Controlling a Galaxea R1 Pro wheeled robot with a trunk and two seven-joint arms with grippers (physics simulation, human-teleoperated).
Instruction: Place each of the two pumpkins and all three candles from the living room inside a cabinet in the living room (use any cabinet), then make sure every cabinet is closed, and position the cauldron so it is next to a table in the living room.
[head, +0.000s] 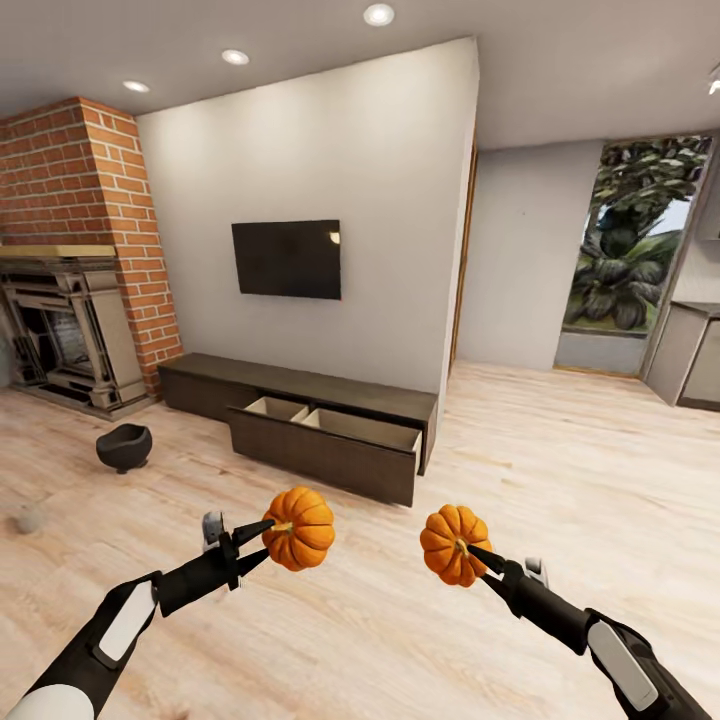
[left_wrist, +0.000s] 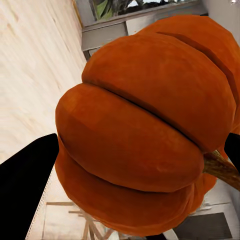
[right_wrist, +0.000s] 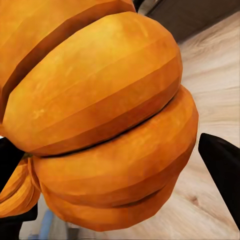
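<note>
Your left hand (head: 262, 534) is clamped on one pumpkin (head: 300, 528), your right hand (head: 478, 556) on the other pumpkin (head: 454, 544); both are held above the floor (head: 380, 620), near you. Ahead, against the far wall, the cabinet (head: 320, 415) has its right drawer (head: 325, 450) pulled open. The cauldron (head: 124, 446) sits on the floor left of the cabinet, apart from it.

1. Pumpkins (head: 299, 528) (head: 452, 543): matt orange skin, ribbed, smooth.
2. Cabinet (head: 330, 450): dark brown wood grain, matt; open drawer lined in pale wood.
3. Floor (head: 560, 470): light wood planks, faint sheen.
4. Cauldron (head: 124, 446): matt black.
5. Chimney (head: 90, 180): rough red brick.
6. Screen (head: 286, 259): glossy black.
7. Left hand (head: 268, 528), right hand (head: 475, 553): matt black fingers.
</note>
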